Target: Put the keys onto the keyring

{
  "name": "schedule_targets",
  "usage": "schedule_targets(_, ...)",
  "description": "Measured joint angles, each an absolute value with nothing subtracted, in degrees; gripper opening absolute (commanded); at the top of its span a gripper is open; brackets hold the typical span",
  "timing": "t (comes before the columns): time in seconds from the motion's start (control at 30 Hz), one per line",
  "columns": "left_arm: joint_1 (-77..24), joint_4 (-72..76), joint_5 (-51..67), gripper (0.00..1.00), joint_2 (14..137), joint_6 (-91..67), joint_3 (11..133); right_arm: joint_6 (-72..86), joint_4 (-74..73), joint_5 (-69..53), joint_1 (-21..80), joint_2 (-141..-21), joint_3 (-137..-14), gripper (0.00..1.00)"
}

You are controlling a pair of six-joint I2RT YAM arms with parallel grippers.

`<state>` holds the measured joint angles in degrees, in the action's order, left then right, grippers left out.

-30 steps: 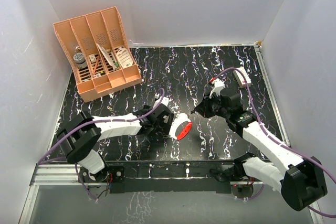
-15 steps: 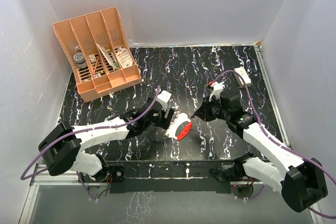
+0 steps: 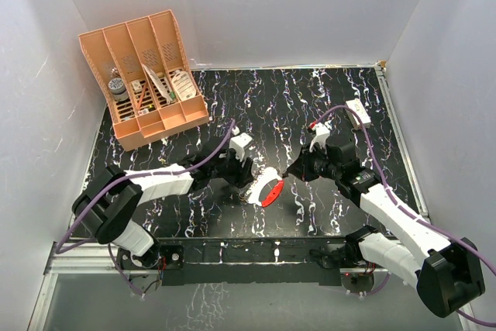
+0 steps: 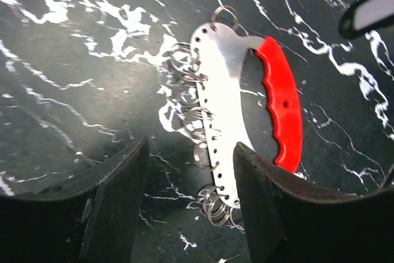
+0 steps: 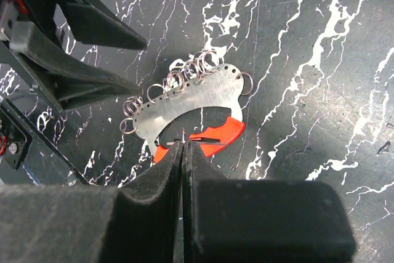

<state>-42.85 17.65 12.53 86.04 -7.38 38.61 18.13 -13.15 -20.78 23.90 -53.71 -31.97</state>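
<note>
The keyring (image 4: 225, 103) lies flat on the black marbled table (image 4: 74, 90). The left end effector (image 4: 191, 146), jaws apart, straddles the keyring's wire-ringed edge without gripping it. The right end effector (image 5: 183, 146), pressed together on what looks like the keys (image 4: 369, 10), hovers just above the keyring's red side. An off-centre squeeze could skid or tip the keyring, so the thin keys might miss their ring or slip free.

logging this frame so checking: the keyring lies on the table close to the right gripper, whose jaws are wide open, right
Not quite: the right gripper is shut, its fingers closed together, as the right wrist view shows. The rest holds: the keyring lies on the table close to it.
</note>
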Motion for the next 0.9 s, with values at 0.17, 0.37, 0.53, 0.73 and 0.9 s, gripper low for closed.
schedule_targets(0.17, -42.70, 18.04, 19.57, 0.56, 88.03, -6.48, 38.65, 18.13, -13.15, -20.78, 23.90, -53.56, -31.97, 0.00)
schedule_targets(0.37, -42.48, 18.55, 23.57, 0.56, 89.25, -5.65, 38.81, 18.13, -13.06, -20.75, 23.90, -53.56, -31.77, 0.00)
schedule_targets(0.53, -42.39, 19.75, 24.93, 0.57, 91.09, -5.28, 38.87, 18.15, -13.15, -20.75, 23.90, -53.56, -31.03, 0.00)
schedule_targets(0.73, -42.11, 20.32, 25.43, 0.57, 92.77, -4.78, 39.59, 18.15, -13.10, -20.78, 23.90, -53.56, -31.03, 0.00)
schedule_targets(0.9, -41.85, 20.80, 25.71, 0.57, 93.93, -3.92, 41.36, 18.15, -13.10, -20.78, 23.90, -53.56, -31.00, 0.00)
